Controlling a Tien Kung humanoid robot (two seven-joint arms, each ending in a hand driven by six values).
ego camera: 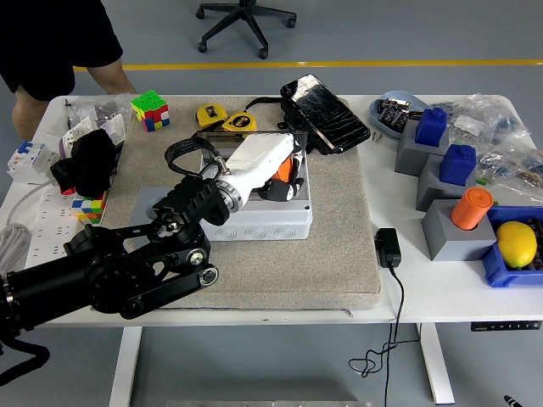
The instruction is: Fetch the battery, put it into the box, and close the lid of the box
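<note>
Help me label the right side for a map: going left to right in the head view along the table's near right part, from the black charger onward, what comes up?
Black charger → orange cylinder on its grey block → lemon in the blue bin.

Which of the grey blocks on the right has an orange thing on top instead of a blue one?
The nearest grey block, beside the blue bin, carries the orange cylinder. The two blocks behind it hold blue pieces.
</note>
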